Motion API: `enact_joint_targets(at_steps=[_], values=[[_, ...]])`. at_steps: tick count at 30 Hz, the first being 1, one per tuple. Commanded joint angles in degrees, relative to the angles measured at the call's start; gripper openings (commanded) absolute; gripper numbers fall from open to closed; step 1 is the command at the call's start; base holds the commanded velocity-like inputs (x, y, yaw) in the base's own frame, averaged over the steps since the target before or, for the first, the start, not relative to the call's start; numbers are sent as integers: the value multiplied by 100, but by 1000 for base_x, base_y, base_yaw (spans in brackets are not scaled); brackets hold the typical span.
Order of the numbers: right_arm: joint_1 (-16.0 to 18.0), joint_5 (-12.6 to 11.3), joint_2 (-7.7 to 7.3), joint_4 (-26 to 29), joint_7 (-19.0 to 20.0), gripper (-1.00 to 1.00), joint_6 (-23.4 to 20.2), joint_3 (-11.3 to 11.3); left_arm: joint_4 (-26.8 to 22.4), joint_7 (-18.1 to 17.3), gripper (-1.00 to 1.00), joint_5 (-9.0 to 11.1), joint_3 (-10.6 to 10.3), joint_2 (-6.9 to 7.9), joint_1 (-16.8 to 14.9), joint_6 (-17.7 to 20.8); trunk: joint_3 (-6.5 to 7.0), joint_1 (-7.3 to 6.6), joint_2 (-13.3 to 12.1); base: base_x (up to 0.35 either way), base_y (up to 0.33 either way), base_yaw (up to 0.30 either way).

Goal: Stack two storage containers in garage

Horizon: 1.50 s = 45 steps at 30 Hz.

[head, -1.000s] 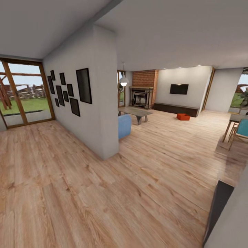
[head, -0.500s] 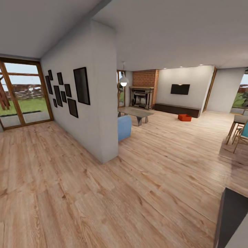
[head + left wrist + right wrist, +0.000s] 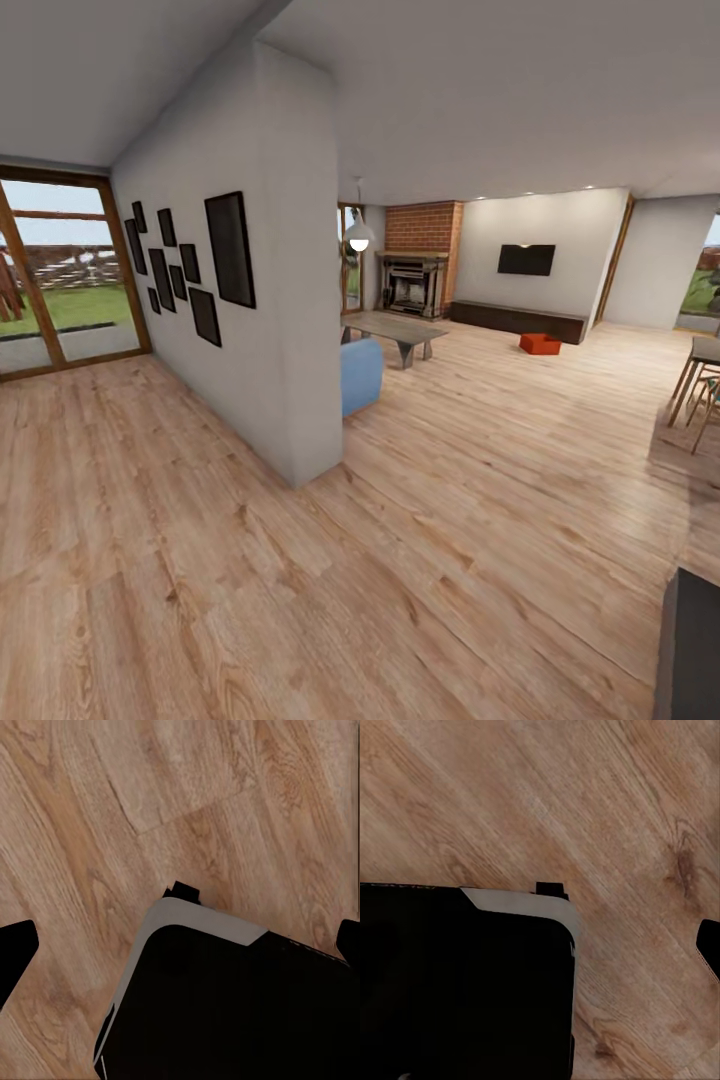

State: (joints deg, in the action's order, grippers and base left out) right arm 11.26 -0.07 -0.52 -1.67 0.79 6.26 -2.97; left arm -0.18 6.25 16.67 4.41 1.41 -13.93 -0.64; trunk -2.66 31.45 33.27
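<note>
Tools first: your left tool [image 3: 180, 937] and right tool [image 3: 540, 937] each hang over the wood-plank floor [image 3: 420, 560], looking straight down past a black, grey-edged part of the robot's body. In the left wrist view dark fingertips [image 3: 16, 945] sit at opposite edges of the picture, well apart, with nothing between them, so that tool is spread and empty. In the right wrist view one fingertip [image 3: 709, 945] shows at the edge; spread or not, you cannot tell.

Key relation: one storage container [image 3: 540, 343] lies far ahead and to your right, on the living room floor just in front of the long dark cabinet [image 3: 515, 318] under the wall-mounted screen [image 3: 526, 259]. Judged from here, your right arm is on the nearer side. Its long axis is too small to read. A second container cannot be made out.

Between you and it: open plank floor, with the white partition wall [image 3: 285, 300] carrying black frames to the left, the blue sofa end [image 3: 360, 374] and low grey table [image 3: 392, 329] beyond it.

Materials: container orange-red, low-walled, boxy; floor light, grained wood; brick fireplace [image 3: 415, 270] at the back.
</note>
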Motion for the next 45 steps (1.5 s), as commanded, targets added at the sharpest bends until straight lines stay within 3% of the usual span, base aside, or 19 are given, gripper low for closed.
enact_joint_targets(at_steps=[1,17,36,45], values=[[9,-2,-1,-18,7,100,33,-28,0,6,100,3,42,-1,-4,-7,-11,5,9,322,0,0],[12,-56,-8,-18,8,100,45,-5,-2,8,100,5,41,-5,-4,-13,-8,5,9,322,0,-22],[8,-56,-20,-18,19,100,42,-16,-6,8,100,6,42,7,-5,-15,19,5,9,268,0,-263],[8,11,-18,-18,49,100,33,-36,-8,8,100,10,42,3,-5,-15,19,5,9,46,0,-292]])
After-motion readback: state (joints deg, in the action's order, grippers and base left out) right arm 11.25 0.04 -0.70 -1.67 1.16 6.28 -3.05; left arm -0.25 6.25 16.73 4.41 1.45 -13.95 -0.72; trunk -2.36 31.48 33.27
